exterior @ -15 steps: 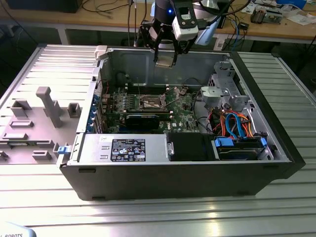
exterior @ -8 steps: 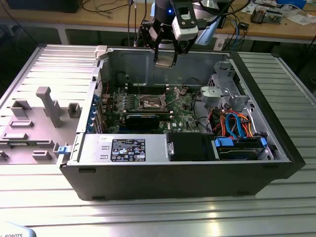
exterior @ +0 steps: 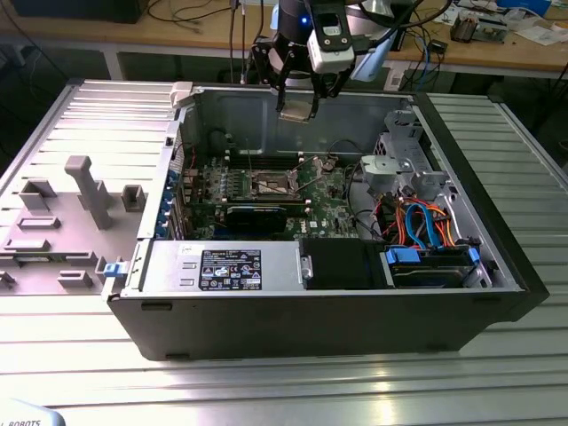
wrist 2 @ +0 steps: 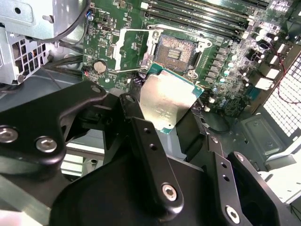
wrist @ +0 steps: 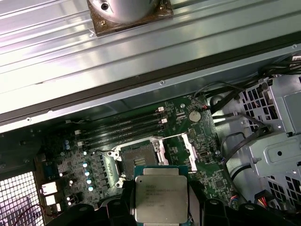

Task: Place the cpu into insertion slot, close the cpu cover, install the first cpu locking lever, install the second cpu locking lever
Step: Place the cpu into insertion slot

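Observation:
My gripper (exterior: 297, 99) hangs above the open computer case, shut on the cpu (exterior: 297, 109), a small flat square chip. Both wrist views show the chip's silvery top (wrist 2: 167, 101) (wrist: 161, 194) held between black fingers (wrist 2: 141, 125). Below it, the insertion slot (exterior: 269, 185) (wrist 2: 171, 49) (wrist: 138, 157) lies bare on the green motherboard, dark in the centre with a metal rim. The cpu cover (wrist 2: 131, 49) (wrist: 181, 150) is swung open to one side of the slot. The chip is well above the slot and apart from it.
A labelled silver power supply (exterior: 222, 266) and a black drive box (exterior: 342, 262) line the case's near wall. Blue and orange cables (exterior: 422, 226) and a metal drive cage (exterior: 399, 160) are on the exterior view's right. A grey fixture plate (exterior: 71, 213) lies outside at the left.

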